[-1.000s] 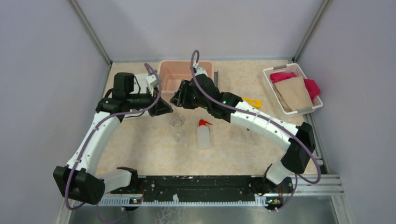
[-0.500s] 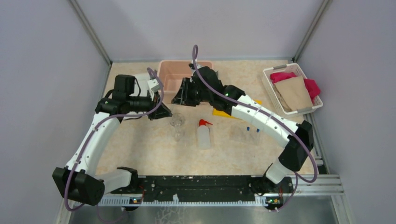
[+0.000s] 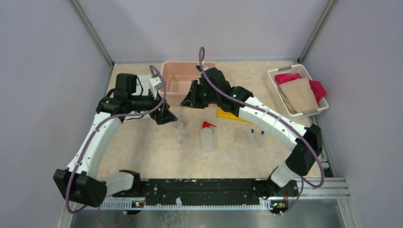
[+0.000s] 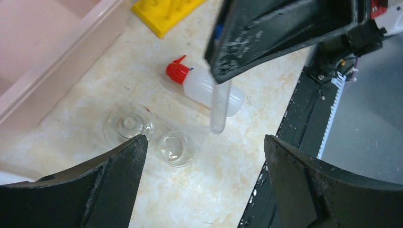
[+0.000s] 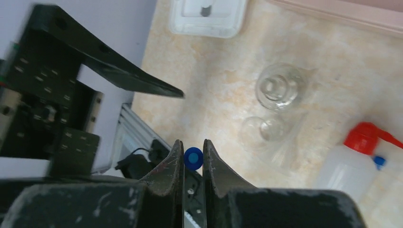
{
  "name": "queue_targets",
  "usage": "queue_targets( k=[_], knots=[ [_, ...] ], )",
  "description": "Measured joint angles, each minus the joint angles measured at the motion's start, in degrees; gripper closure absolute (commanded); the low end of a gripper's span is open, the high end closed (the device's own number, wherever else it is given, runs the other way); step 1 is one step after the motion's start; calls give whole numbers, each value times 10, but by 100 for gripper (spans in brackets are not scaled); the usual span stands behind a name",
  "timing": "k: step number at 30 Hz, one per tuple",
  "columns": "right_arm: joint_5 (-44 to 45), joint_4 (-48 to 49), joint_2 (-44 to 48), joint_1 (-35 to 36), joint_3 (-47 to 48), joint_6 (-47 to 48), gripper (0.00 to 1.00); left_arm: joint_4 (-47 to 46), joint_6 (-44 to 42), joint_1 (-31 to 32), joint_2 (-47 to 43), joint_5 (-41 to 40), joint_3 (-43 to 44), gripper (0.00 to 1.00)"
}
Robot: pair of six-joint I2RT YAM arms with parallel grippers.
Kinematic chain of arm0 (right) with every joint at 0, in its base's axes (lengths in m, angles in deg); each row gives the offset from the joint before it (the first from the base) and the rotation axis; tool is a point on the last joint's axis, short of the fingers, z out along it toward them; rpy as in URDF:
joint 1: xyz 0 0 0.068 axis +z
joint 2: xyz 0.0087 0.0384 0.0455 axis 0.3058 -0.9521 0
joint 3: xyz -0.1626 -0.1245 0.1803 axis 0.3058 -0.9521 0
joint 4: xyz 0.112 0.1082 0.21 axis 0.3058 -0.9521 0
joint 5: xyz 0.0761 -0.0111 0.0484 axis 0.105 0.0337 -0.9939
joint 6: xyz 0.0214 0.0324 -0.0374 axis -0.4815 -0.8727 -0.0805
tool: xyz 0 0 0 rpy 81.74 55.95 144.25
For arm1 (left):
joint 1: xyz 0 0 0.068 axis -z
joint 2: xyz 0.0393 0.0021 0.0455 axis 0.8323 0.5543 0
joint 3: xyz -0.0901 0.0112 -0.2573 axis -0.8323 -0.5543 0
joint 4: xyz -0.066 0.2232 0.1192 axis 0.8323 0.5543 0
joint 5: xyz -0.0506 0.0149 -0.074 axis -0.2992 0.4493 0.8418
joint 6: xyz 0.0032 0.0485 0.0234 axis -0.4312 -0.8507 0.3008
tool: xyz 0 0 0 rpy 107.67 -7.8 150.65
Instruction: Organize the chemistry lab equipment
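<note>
Pinching a blue-capped tube (image 5: 193,158) near its cap, the right tool (image 5: 192,146) holds it tilted above the surface (image 3: 152,156), toward the far edge by the pink bin (image 3: 177,76). The left tool (image 4: 204,142) is spread wide above the clear glass flask (image 4: 129,124), which stands mid-surface beside the white squeeze bottle (image 3: 207,137) lying on its side. The yellow tube rack (image 3: 227,114) lies partly under the right arm.
</note>
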Motion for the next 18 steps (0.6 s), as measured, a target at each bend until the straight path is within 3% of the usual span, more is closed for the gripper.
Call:
queue_targets(
  k=[3,11,18],
  knots=[
    [45,-21,36,-5,-38,25,100,-1,23,0,18,-33,30,1],
    [280,-112,226,-14,-219,83,100,-9,55,0,32,-67,49,1],
    [400,-162,278,-27,-322,80,100,-17,65,0,32,-78,47,1]
  ],
)
